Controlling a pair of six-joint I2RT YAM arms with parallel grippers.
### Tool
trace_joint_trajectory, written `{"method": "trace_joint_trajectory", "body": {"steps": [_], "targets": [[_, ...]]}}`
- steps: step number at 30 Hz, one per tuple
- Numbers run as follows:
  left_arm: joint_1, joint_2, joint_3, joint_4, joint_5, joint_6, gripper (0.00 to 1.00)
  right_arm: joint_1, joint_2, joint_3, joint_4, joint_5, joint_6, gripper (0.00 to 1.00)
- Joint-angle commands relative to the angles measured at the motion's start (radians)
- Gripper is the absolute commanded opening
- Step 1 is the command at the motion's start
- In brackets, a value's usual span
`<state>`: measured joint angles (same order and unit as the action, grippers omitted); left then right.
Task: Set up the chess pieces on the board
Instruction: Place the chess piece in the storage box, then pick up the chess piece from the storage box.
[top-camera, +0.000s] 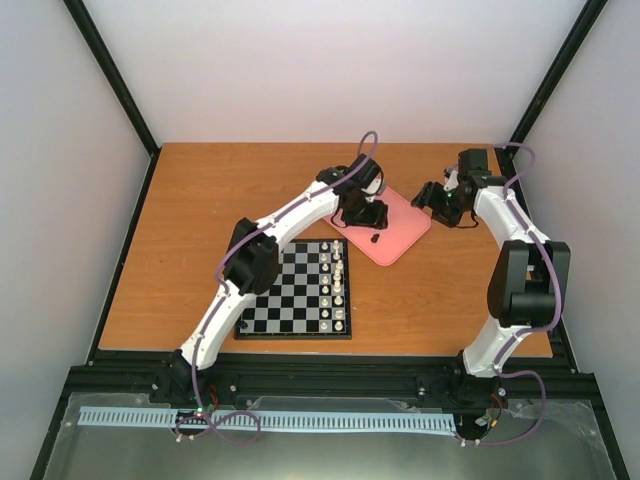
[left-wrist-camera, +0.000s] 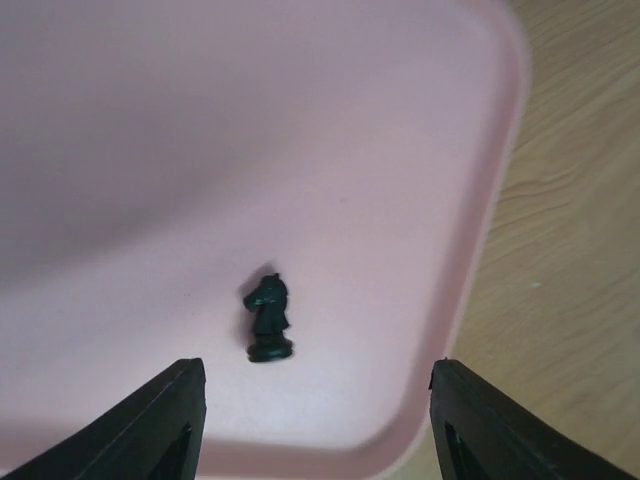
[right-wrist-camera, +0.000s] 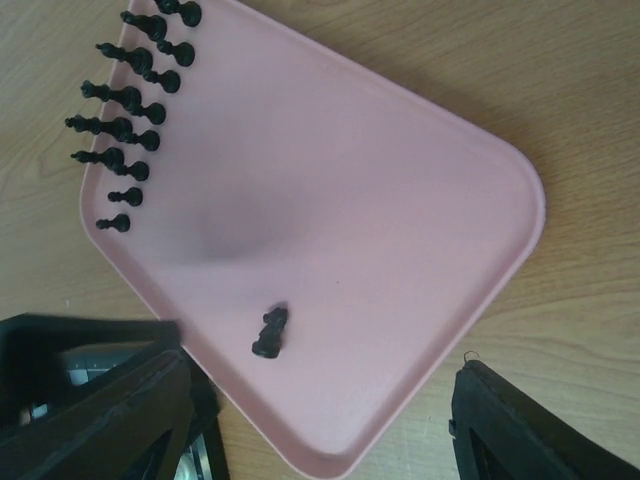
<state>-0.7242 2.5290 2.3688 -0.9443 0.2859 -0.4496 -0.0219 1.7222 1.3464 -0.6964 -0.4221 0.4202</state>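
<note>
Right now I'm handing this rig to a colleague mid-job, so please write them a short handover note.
Left fingers: open over the pink tray, either side of a lone black knight, not touching it.
Right fingers: open, empty, hovering by the tray's right side.
Other black pieces: two rows along one tray edge.
Board: white pieces stand in two columns on its right side; one black piece stands at its near-left corner.
Left to do: move every other black piece onto the board.
</note>
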Motion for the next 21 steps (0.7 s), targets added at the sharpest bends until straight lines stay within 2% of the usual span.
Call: {"method": "trace_joint_trajectory", "body": {"steps": [1,11,16,21], "targets": [[0.006,-0.152,0.048,-0.023,-0.041,0.063,0.64,0.019,0.063,0.075,-0.051,0.017,0.002,0.82],[0.008,-0.313,-0.009,-0.11,-0.166,0.138,0.65,0.166,0.185,0.138,-0.118,0.084,0.012,0.8],[0.052,-0.456,-0.249,-0.089,-0.199,0.143,0.66,0.207,0.177,0.068,-0.062,0.09,0.107,0.77],[0.125,-0.594,-0.442,-0.054,-0.232,0.129,0.66,0.258,0.193,0.069,-0.047,0.157,0.164,0.74]]}}
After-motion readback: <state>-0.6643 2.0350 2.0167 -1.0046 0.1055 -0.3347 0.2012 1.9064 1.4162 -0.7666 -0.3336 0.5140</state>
